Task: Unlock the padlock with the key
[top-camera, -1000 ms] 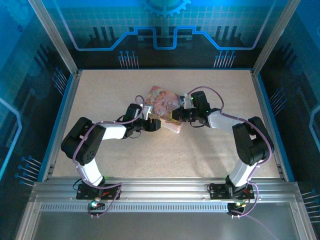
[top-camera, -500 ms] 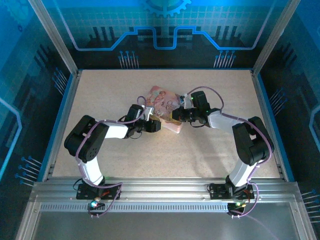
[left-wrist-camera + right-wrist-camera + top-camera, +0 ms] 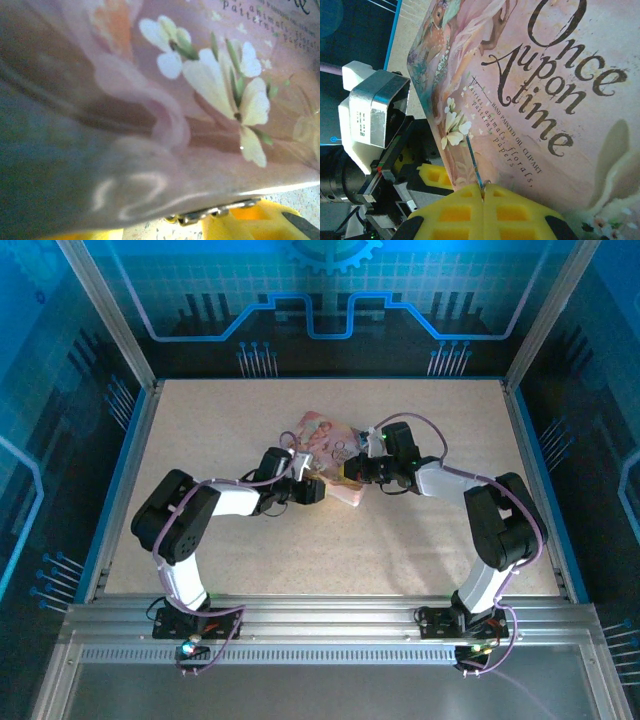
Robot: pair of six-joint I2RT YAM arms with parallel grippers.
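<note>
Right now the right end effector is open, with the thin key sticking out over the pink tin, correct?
Not open: the right end effector is shut on the key, jaws pressed together, as the right wrist view shows. The key does stick out over the pink tin.

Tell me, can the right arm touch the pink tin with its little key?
Probably yes: the right gripper is shut on the key, whose tip points over the pink tin, with nothing in between.
</note>
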